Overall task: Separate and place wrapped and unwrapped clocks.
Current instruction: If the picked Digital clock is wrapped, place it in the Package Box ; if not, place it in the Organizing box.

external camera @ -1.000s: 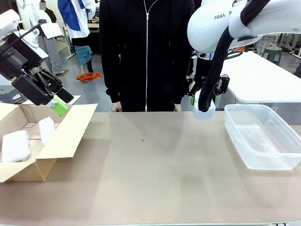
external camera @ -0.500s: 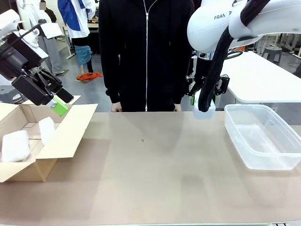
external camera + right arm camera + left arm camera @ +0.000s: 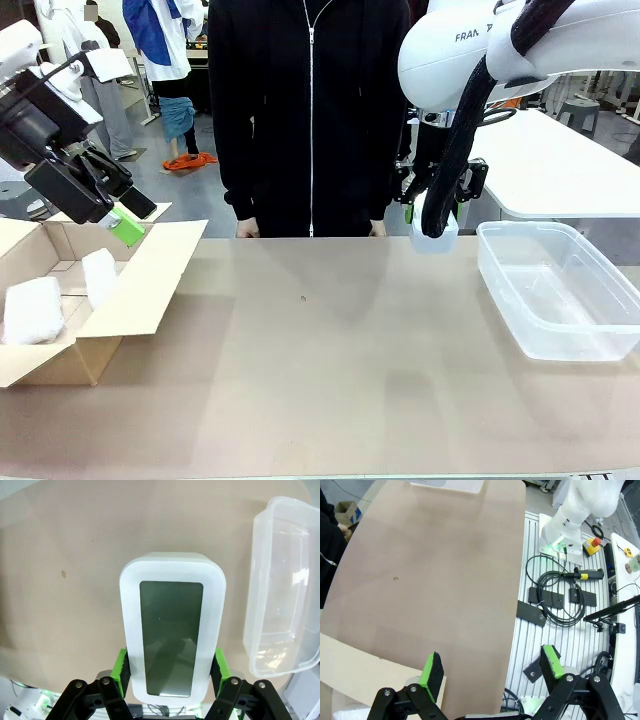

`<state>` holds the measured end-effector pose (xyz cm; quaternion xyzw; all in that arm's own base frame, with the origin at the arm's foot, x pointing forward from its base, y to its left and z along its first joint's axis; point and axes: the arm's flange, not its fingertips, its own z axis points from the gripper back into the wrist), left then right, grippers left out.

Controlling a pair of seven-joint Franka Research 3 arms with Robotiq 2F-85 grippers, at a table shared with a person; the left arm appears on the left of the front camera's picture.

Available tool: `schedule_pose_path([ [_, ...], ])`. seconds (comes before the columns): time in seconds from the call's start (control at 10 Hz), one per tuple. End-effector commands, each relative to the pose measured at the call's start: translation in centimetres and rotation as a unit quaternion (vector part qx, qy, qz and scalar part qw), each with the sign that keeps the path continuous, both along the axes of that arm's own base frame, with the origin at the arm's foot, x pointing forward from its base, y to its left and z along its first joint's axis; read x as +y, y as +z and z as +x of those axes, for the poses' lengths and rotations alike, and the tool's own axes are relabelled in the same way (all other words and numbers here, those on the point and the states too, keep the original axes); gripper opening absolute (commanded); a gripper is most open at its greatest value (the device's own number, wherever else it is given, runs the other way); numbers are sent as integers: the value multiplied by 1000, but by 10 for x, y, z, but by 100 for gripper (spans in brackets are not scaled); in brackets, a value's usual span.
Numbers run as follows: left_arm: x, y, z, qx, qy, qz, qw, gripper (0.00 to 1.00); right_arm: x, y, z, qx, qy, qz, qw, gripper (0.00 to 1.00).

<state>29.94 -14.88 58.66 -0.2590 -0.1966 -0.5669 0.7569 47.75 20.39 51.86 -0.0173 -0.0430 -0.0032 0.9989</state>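
Observation:
A bare white clock [image 3: 172, 630] with a greenish-grey screen sits upright between the green pads [image 3: 120, 666] of my right gripper [image 3: 171, 667], which is shut on it. From the front, this clock [image 3: 436, 236] hangs above the table's far edge, left of the clear tub. Two bubble-wrapped clocks, one large bundle [image 3: 33, 309] and one slimmer [image 3: 99, 277], lie in the cardboard box [image 3: 140, 290] at the left. My left gripper [image 3: 122, 222] hovers open above the box's far flap, nothing between its fingers [image 3: 432, 669].
A clear plastic tub [image 3: 553, 288] stands at the right, seen too from the right wrist [image 3: 282, 590]. A person in a black zip jacket [image 3: 310, 110] stands at the far edge, hands low. The brown tabletop [image 3: 330, 370] lies between box and tub.

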Motion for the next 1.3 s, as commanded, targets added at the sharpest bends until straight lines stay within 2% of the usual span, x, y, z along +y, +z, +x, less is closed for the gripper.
schedule_pose_path([
  [0.0, 1, -1, 0, -3, -11, -6, 1000, 100, -27, 27, 11, 4, -27, -7, 1000, 78],
  [0.1, 1, -1, 0, -3, -11, -6, 1000, 100, -75, 51, 22, 65, -35, -2, 997, 78],
  [0.2, 1, -1, 0, -3, -11, -6, 1000, 100, -121, 67, 27, 86, -39, 21, 995, 78],
  [0.3, 1, -1, 0, -3, -11, -6, 1000, 100, -164, 73, 31, 78, -46, 30, 995, 78],
  [0.4, 1, -1, 0, -3, -11, -6, 1000, 100, -200, 68, 33, 69, -28, 38, 997, 78],
  [0.7, 1, -1, 0, -3, -11, -6, 1000, 100, -266, 22, 44, 56, 5, 54, 997, 78],
  [0.8, 1, -1, 0, -3, -11, -6, 1000, 100, -278, 2, 43, 50, 36, 91, 994, 78],
  [1.0, 1, -1, 0, -3, -11, -6, 1000, 100, -287, -34, 37, 45, 62, 103, 992, 78],
  [1.1, 1, -1, 0, -3, -11, -6, 1000, 100, -290, -53, 34, 60, 71, 108, 990, 78],
  [1.2, 1, -1, 0, -3, -11, -6, 1000, 100, -291, -56, 30, 46, 39, 115, 992, 78],
])
